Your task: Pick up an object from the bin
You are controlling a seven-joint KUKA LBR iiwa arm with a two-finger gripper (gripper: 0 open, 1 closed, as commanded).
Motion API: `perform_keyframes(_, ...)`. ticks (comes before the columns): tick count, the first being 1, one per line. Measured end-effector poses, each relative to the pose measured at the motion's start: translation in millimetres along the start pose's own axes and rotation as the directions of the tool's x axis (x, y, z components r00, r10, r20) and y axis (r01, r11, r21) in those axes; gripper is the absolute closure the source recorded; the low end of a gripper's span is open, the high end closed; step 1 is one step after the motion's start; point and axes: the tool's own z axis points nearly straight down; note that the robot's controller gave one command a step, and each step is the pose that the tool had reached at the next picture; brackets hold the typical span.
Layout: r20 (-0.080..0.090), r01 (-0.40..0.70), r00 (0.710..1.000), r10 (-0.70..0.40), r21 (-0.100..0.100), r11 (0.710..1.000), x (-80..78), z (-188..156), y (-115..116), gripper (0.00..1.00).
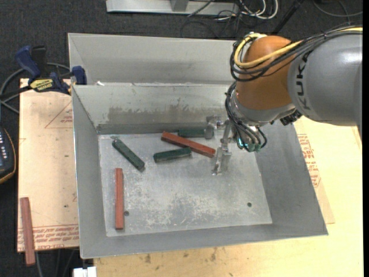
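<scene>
- The grey metal bin [173, 218] stands over a dark floor [34, 10]. Its bottom is scuffed and speckled, and sloped walls rise on all sides.
- I come in from the right. My orange wrist cover [262, 79], looped with pale cables, hangs above the back right part of the bin.
- My gripper [218, 165] points down at the bin bottom, right of centre. Its tip is at or very near the metal, and I cannot say whether it touches.
- I cannot tell whether my gripper is apart or together.
- The nearest thing is a red-brown bar [187, 143]. It lies flat in the middle of the bin, slanting down toward the right, with its right end just beside my gripper on the left.
- A dark green bar [172, 155] lies flat close under the red-brown bar, a little further left of me.
- A second green bar [195, 133] lies behind them near the back wall, close to the red-brown bar's upper side.
- A slanted green bar [128, 154] lies alone in the left half, well apart from my gripper.
- A long red bar [119, 198] lies lengthwise near the left wall, farthest from me.
</scene>
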Motion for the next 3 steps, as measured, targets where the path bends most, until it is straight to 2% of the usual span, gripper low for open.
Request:
perform_keyframes(1, 0.004, -0.015, 1.0, 0.015, -0.004, 1.0, -32.1, 75, 79, 0.0)
perform_keyframes(2, 0.009, -0.021, 1.0, 0.021, -0.001, 1.0, -33.6, 70, 73, 1.0)
perform_keyframes(3, 0.019, -0.101, 0.995, 0.101, -0.002, 0.995, -46.5, -72, 44, 1.0)
